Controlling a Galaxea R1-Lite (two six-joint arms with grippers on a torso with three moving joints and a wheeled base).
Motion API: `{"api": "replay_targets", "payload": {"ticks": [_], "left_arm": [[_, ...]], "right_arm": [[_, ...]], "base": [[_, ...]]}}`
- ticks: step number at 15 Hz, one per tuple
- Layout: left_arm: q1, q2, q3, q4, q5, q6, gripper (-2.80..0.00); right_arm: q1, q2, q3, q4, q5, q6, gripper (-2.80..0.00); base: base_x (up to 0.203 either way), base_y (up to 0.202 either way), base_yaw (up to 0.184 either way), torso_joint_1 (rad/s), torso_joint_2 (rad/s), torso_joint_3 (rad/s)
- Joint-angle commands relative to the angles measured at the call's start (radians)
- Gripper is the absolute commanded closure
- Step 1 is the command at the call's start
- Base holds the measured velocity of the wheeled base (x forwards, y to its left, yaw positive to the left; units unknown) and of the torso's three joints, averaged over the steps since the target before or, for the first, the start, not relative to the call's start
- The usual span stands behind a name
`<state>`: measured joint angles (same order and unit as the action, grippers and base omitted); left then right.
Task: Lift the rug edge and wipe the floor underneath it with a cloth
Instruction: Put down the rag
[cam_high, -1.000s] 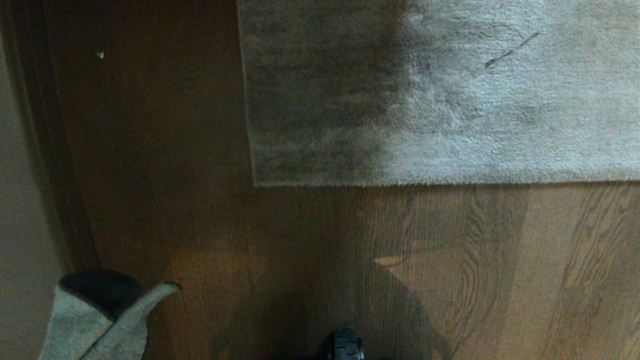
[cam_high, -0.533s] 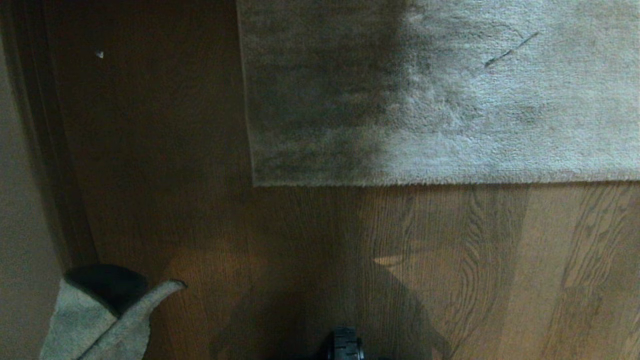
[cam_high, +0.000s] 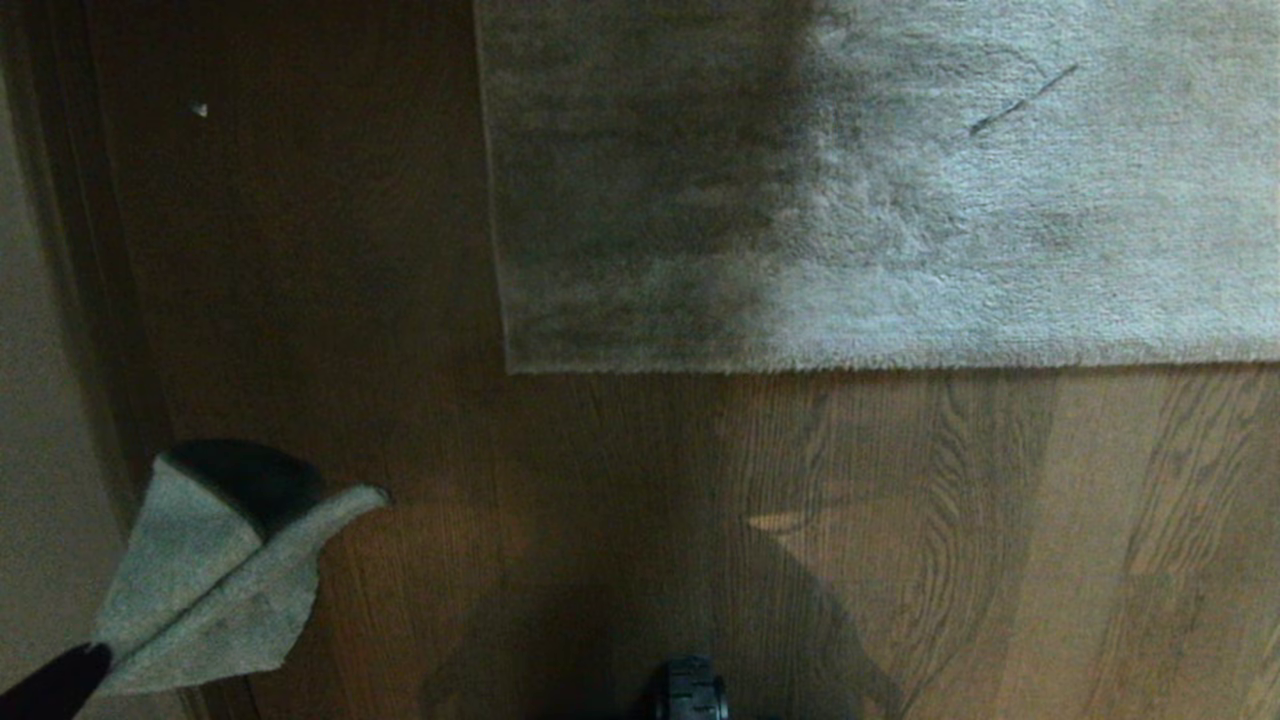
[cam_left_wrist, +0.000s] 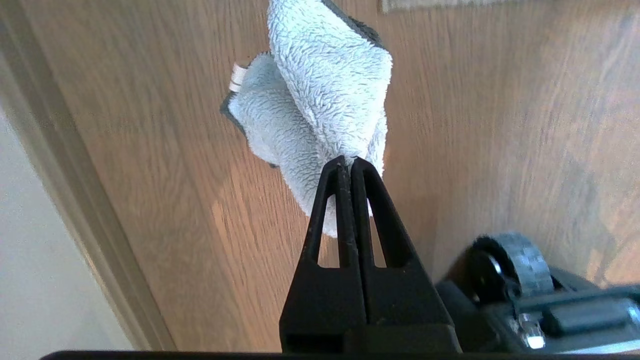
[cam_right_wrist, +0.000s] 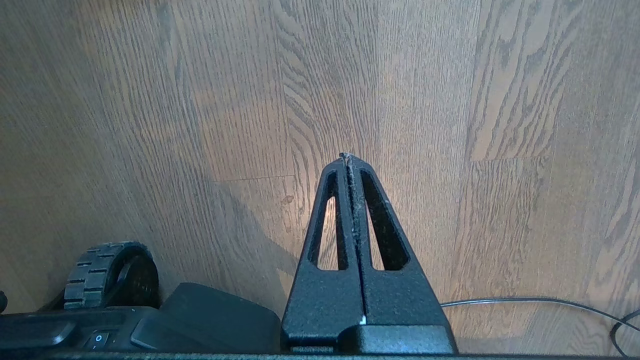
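Note:
The grey-beige plush rug lies flat across the far part of the head view. Its rug edge runs straight to a square corner at the left. Brown wood-grain floor lies in front of it. A pale grey-green terry cloth hangs at the lower left of the head view, pinched at one end by my left gripper, which is shut on it above the floor. My right gripper is shut with nothing in it, hanging over bare floor and out of the head view.
A wall and dark baseboard run down the left side. The robot's base and a wheel sit close below the right gripper. A thin cable lies on the floor. A small white speck lies on the floor left of the rug.
My left gripper has carried the cloth up and slightly right in the head view, toward the rug. Rug and right arm have not moved.

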<state>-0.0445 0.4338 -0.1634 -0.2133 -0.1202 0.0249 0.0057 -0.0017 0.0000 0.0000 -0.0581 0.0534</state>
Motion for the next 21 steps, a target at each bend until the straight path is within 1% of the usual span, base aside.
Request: {"api": "replay_targets", "payload": {"ticks": [1,7,9,12,14,16,18,21], "left_arm": [[-0.003,0.206,-0.002,-0.099,-0.001,0.003,0.0],[-0.001,0.604,-0.04,-0.453,-0.001,0.002,0.0],[0.01,0.719,-0.063,-0.556,0.0,0.0,0.0],[0.082,0.881,-0.094,-0.716,0.0,-0.001,0.0],[0.122,0.981,-0.101,-0.846,0.0,-0.002,0.0],[0.143,1.071,-0.108,-0.99,0.001,-0.021,0.0],[0.157,1.134,-0.137,-1.109,0.006,-0.039,0.0],[0.161,1.139,-0.125,-1.123,0.005,-0.039,0.0]], "right_arm": [[0.0,0.002,0.0,0.0,0.0,0.0,0.0],[0.0,0.002,0.0,0.0,0.0,0.0,0.0],[0.0,0.002,0.0,-0.001,0.0,0.0,0.0],[0.0,0.002,0.0,-0.001,0.0,0.0,0.0],[0.0,0.002,0.0,-0.001,0.0,0.0,0.0],[0.0,0.002,0.0,0.0,0.0,0.0,0.0],[0.0,0.002,0.0,-0.002,0.0,0.0,0.0],[0.0,0.002,0.0,0.0,0.0,0.0,0.0]], "base": [[0.0,0.0,0.0,0.0,0.0,0.0],[0.0,0.0,0.0,0.0,0.0,0.0],[0.0,0.0,0.0,0.0,0.0,0.0],[0.0,0.0,0.0,0.0,0.0,0.0],[0.0,0.0,0.0,0.0,0.0,0.0],[0.0,0.0,0.0,0.0,0.0,0.0],[0.0,0.0,0.0,0.0,0.0,0.0],[0.0,0.0,0.0,0.0,0.0,0.0]]}}
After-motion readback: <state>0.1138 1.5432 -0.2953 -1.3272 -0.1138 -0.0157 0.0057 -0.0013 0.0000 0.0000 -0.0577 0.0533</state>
